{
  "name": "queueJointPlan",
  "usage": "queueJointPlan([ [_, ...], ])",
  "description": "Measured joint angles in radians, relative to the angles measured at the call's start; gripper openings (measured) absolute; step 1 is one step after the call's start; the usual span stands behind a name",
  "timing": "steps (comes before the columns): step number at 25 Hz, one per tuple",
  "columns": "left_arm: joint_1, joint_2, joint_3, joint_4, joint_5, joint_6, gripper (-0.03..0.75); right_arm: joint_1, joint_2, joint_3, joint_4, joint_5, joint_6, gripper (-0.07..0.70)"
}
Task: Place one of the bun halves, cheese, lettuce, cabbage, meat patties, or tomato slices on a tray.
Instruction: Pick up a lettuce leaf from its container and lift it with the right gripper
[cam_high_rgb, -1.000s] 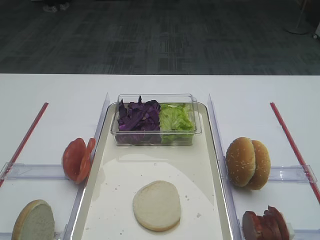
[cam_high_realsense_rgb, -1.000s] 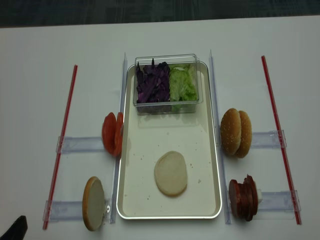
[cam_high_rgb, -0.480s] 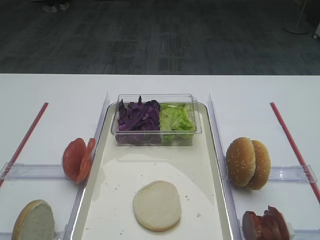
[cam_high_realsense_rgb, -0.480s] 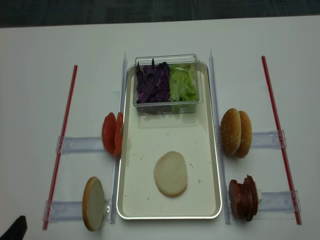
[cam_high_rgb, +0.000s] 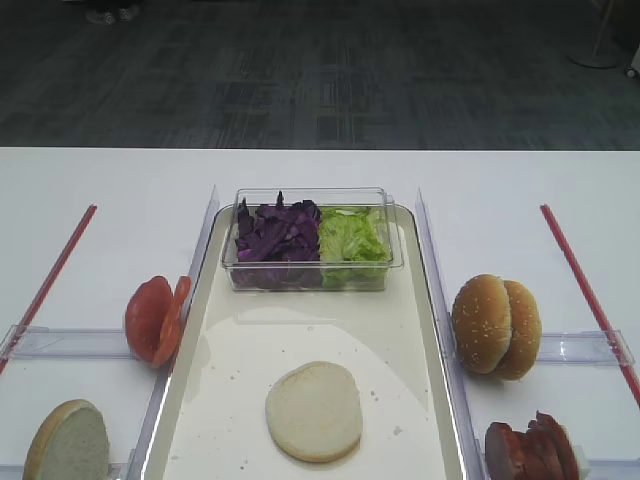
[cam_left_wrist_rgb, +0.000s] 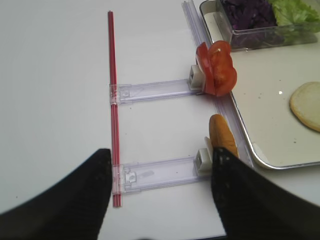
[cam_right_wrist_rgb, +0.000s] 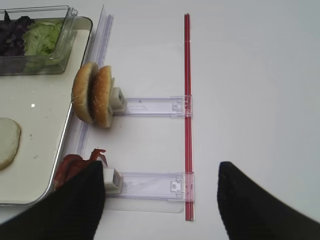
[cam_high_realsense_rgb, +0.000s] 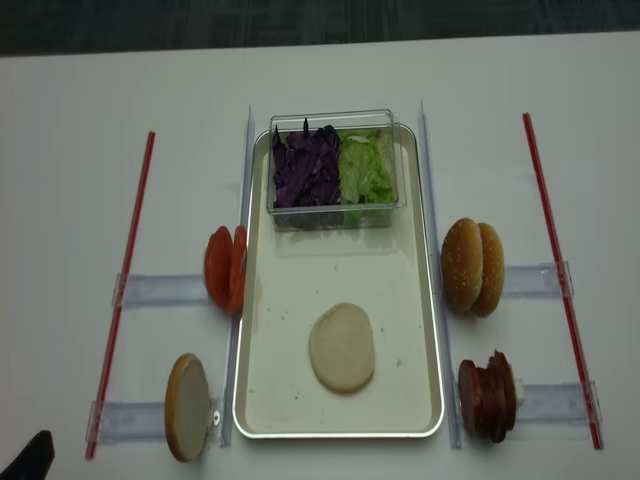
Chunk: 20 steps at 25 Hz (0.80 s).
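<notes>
Hovering released well away from the meat patties (cam_right_wrist_rgb: 75, 170), the right gripper (cam_right_wrist_rgb: 160, 200) is not risking toppling the upright stack onto the surface (cam_right_wrist_rgb: 250, 75).

Tray (cam_high_realsense_rgb: 420, 300): cream-white, smooth, semi-gloss floor with soft reflections; thin silvery rim, metal-looking. Tub (cam_high_realsense_rgb: 335, 205): clear glossy plastic. Holder rails (cam_right_wrist_rgb: 150, 106): clear plastic, shiny, with small off-white blocks at the ends. 2 red strips (cam_high_realsense_rgb: 122, 290): smooth, plastic-looking. Table (cam_high_realsense_rgb: 100, 90): white, matt. Bun crusts (cam_high_realsense_rgb: 472, 266): golden-brown, satin, sesame-speckled; cut face on tray (cam_high_realsense_rgb: 341, 347) pale, matt, slightly porous. Tomato slices (cam_left_wrist_rgb: 216, 68): wet gloss. Lettuce (cam_high_rgb: 350, 238) crinkled, cabbage (cam_high_rgb: 276, 232) jagged, matt. Floor: dark carpet.
</notes>
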Motion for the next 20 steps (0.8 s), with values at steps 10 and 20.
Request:
queueJointPlan([
  [10, 0.000, 0.000, 0.000, -0.001, 0.000, 0.000, 0.415, 0.020, 0.175, -0.173, 0.004, 0.085, 0.000, 0.505],
  [20, 0.000, 0.000, 0.000, -0.002, -0.002, 0.000, 0.415, 0.087, 0.474, -0.306, 0.022, 0.153, 0.005, 0.505],
])
